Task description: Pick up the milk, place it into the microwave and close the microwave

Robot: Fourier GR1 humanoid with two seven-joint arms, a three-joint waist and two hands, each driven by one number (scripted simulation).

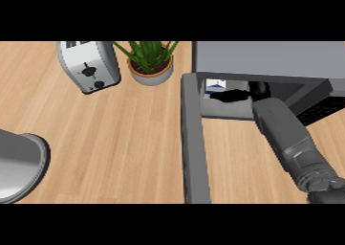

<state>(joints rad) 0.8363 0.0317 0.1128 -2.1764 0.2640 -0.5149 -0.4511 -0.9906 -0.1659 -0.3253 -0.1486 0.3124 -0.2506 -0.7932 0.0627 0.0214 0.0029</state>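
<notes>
The right hand [235, 95] reaches into the microwave [270, 60], beside the milk [215, 85] set inside; whether its fingers are clasping the carton is unclear, so cannot tell; placing looks underway; next, withdraw and swing the door [194, 143] closed.
</notes>
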